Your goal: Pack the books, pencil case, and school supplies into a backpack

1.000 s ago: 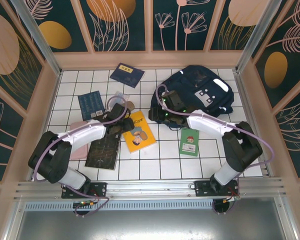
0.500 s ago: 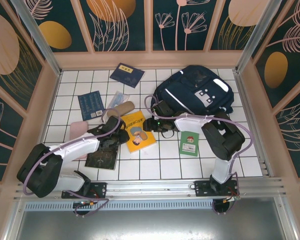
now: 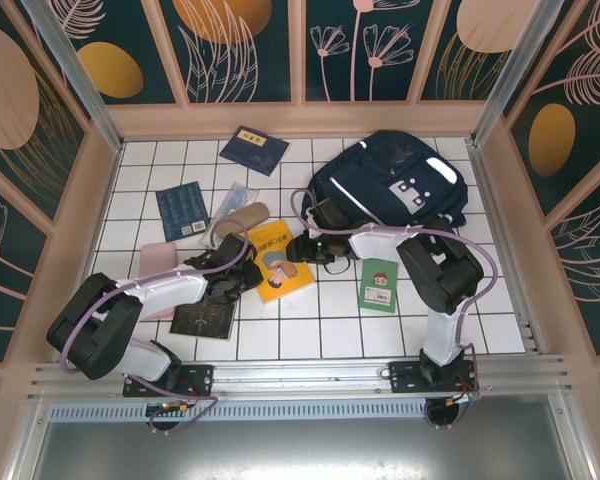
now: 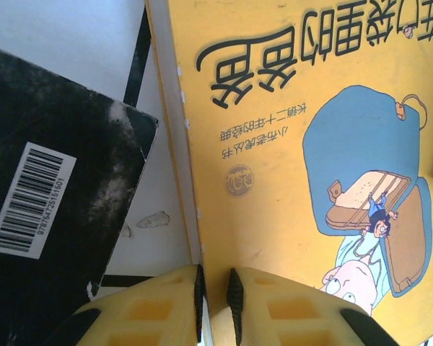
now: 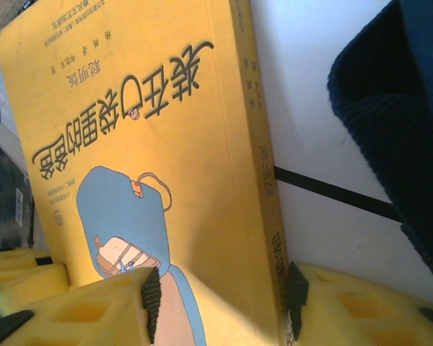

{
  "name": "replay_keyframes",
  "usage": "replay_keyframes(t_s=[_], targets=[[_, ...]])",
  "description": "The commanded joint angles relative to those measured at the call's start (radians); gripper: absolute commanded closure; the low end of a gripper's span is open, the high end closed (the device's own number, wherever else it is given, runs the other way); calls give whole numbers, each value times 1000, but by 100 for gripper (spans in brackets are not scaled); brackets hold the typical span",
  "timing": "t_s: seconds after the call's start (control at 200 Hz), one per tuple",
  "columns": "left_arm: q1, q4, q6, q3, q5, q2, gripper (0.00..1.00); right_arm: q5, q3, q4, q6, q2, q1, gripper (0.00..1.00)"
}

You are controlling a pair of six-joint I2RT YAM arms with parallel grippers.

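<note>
From the overhead camera I see both arms reaching in on the yellow-orange cartoon-covered book (image 3: pixel 277 262). It lies on the white tiled table (image 3: pixel 310 330) near the middle, just in front of the large navy blue fabric backpack (image 3: pixel 390 185). The left gripper (image 3: pixel 244 275) sits at the book's left edge. The right gripper (image 3: pixel 296 248) sits at its far right edge, close to the backpack's near corner.

On my left wrist feed the yellow fingers (image 4: pixel 151 317) are drawn almost together. The book's edge runs into the slim gap between them, but I cannot tell whether that edge is actually pinched. The large black book with a white barcode label (image 4: pixel 50 216) lies just beside it, a strip of white tile between the two covers.

On my right wrist feed the jaws stand partly apart and straddle the book's spine side. One of the pads (image 5: pixel 151 303) is over the cover and the other is at the spine. I cannot tell whether they are clamping it. Navy fabric fills the right edge of that feed.

Elsewhere on the table:
- A small green booklet (image 3: pixel 380 285) lies right of the yellow-orange book.
- A navy blue book with a yellow label (image 3: pixel 254 150) lies at the far edge.
- A plain navy blue book (image 3: pixel 183 210) lies to the left.
- A flat clear plastic packet (image 3: pixel 238 197) and a tan oblong pouch (image 3: pixel 242 218) lie between that book and the yellow-orange one.
</note>
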Motion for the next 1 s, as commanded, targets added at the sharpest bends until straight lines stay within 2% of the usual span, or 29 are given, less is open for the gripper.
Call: replay_keyframes(t_s=[0.0,0.18,0.345,0.46,0.66,0.755,0.841,0.996], targets=[[-11,31,-5,-33,17,67,80,-303,-38,159,60,-24,44,52],[-10,35,-3,-34,12,77,80,-461,-82,302,152,-91,0,55],[-10,31,1,-30,5,70,80,-490,-83,302,134,-120,-7,56],[-11,21,3,-22,-3,61,80,-445,-42,181,58,-82,-5,56],[-11,-17,11,1,-22,16,79,-360,-6,52,-15,-70,-16,70],[-10,-49,14,27,-46,-23,77,-333,-12,47,-9,-108,-47,87],[-9,-75,12,63,-74,-62,69,-311,-6,32,-6,-143,-78,100],[-8,-72,1,135,-138,-135,36,-283,9,20,12,-210,-126,100]])
